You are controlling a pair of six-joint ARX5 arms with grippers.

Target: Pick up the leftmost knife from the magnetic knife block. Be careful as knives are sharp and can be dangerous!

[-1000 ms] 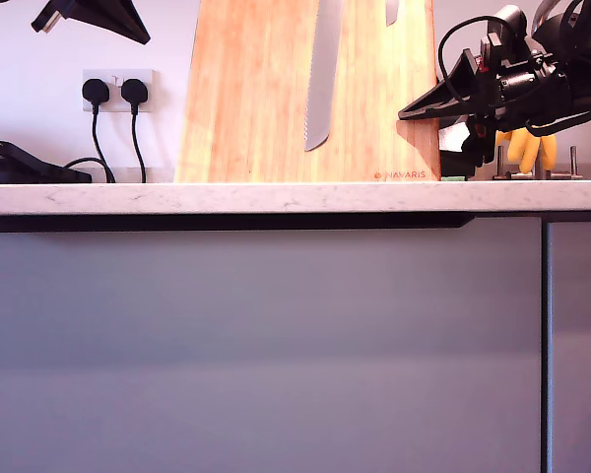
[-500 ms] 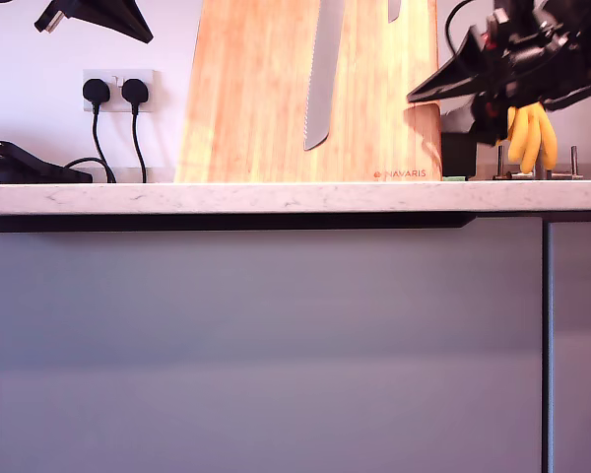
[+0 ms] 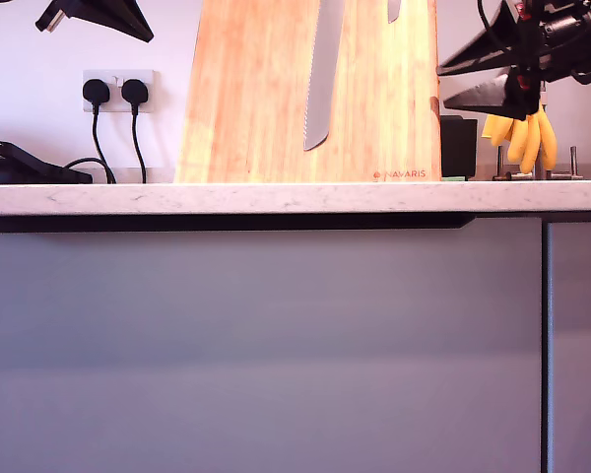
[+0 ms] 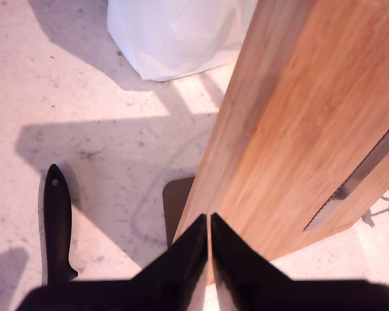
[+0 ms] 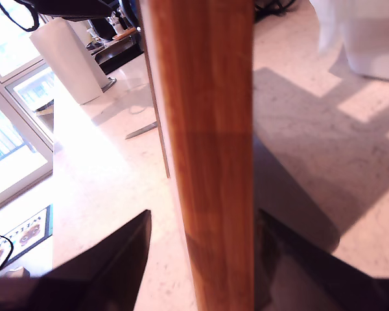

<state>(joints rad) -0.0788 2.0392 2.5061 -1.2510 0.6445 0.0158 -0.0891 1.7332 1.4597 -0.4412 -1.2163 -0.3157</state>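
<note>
The magnetic knife block (image 3: 266, 99) stands on the counter, with a long serrated blade (image 3: 321, 79) and a tiny blade tip (image 3: 392, 10) on its face. The leftmost knife, with its rounded tip, is the long serrated one. My second gripper (image 3: 441, 87) is open high at the exterior view's right, just off the block's edge. Its fingers straddle the block's narrow edge (image 5: 207, 129) in the second wrist view, where my second gripper (image 5: 204, 217) grips nothing. My first gripper (image 3: 143, 34) is shut at the exterior view's upper left. Seen from its wrist, my first gripper (image 4: 209, 219) hovers above the block (image 4: 298, 129) beside the serrated blade (image 4: 356, 181).
Bananas (image 3: 517, 133) hang on a stand behind my second gripper, next to a black box (image 3: 458, 146). Two plugs (image 3: 108, 92) and a black handle (image 4: 57, 220) are at the exterior view's left. A paper towel roll (image 5: 68, 58) and a white object (image 4: 175, 32) stand on the counter.
My second gripper has risen and drawn toward the exterior view's right, from in front of the block's lower corner to beside its edge. The first gripper has barely moved.
</note>
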